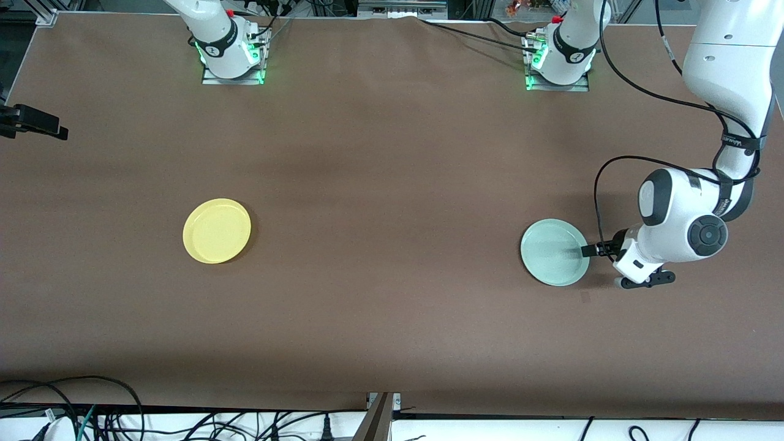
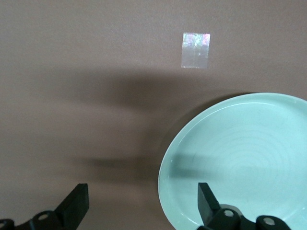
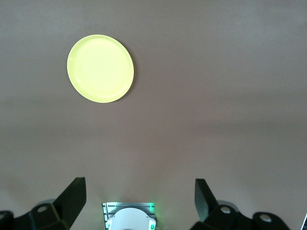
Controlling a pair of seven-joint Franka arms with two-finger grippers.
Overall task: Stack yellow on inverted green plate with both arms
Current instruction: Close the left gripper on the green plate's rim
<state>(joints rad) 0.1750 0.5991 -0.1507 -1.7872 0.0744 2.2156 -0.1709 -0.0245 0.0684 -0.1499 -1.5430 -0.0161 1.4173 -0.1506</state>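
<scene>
Brown covers the whole tabletop (image 1: 392, 184), and I see both plates lying flat on it, well apart, each with its hollow side up. The green plate (image 1: 554, 252) sits toward the left arm's end, the yellow plate (image 1: 217, 230) toward the right arm's end, slightly farther from the front camera than the green one. Both are round, so neither has a long axis to report.

My left gripper (image 1: 589, 249) is low at the green plate's rim, on the side facing the left arm's end of the tabletop. Its fingers (image 2: 207, 200) are spread wide in the left wrist view, one over the plate's inner surface and the other out over bare tabletop, with the rim between them. I cannot tell whether either finger touches the plate. A small shiny patch of tape (image 2: 195, 50) lies on the tabletop near the green plate.

My right arm waits up by its base. The right gripper (image 3: 139, 196) hangs high above that base, fingers spread, holding nothing, and the yellow plate shows far below it.
</scene>
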